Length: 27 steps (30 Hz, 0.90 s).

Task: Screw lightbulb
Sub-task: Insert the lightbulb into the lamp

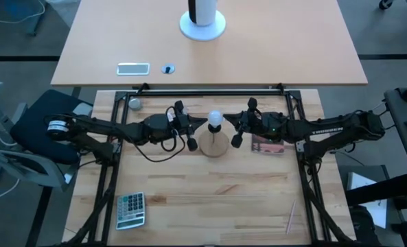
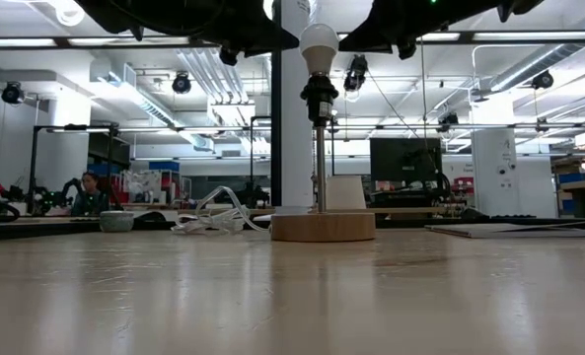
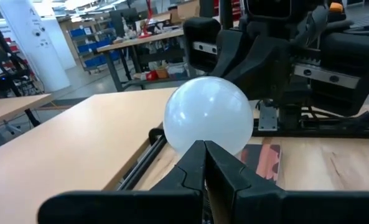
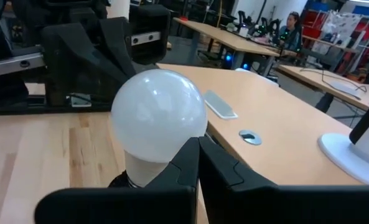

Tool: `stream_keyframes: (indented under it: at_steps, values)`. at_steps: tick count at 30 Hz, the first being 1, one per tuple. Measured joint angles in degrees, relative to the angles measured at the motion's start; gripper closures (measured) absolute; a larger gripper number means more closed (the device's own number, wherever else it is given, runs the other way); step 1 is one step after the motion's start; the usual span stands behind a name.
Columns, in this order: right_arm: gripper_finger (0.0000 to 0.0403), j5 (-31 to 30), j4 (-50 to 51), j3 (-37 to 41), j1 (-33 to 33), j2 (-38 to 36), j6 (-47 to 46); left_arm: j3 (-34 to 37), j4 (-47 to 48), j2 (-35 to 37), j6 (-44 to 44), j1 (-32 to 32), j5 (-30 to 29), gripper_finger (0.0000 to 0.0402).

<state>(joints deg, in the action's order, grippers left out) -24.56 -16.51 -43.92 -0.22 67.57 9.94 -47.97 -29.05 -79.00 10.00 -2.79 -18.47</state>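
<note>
The white lightbulb sits upright in the black socket on a thin rod that stands on the round wooden disc stand. It also shows in the low view. My left gripper is shut, its tips level with the bulb on its left side. My right gripper is shut, its tips level with the bulb on its right side. Each wrist view shows the other gripper behind the bulb. My left gripper points level from the table's left at the bulb's globe with its fingers shut; I cannot tell whether the tips touch it. My right gripper points level from the table's right at the globe with its fingers shut; I cannot tell whether it touches.
A calculator lies at the near left and a thin stick at the near right. A small grey tub lies at the far left. A reddish card lies under my right arm. Black frame rails border the board.
</note>
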Motion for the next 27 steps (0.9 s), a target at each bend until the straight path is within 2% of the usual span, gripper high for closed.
stream_keyframes:
  at_steps: [7, 12, 15, 18, 27]
  values:
    - [0.0401, -0.19, 0.52, 0.04, 0.84, -0.02, -1.33, 0.00, 0.30, 0.01, 0.06, -0.06, -1.02, 0.0401]
    - [0.0401, -5.98, 6.09, 0.09, 1.46, -0.86, -2.75, 0.00, 3.72, 2.13, -0.27, 0.03, -3.17, 0.0401]
    - [0.0401, -7.35, 6.65, 0.09, 1.24, -1.42, -2.25, -0.02, 3.94, 3.96, -1.28, 0.15, 0.57, 0.0401]
    - [0.0401, -7.25, 4.93, 0.09, 0.69, -1.07, -0.55, -0.02, 3.73, 4.24, -2.31, 0.22, 5.61, 0.0401]
    - [0.0401, -1.83, 3.01, 0.09, 0.36, -1.05, 0.69, 0.00, 0.09, 1.46, -2.60, -0.27, 5.56, 0.0401]
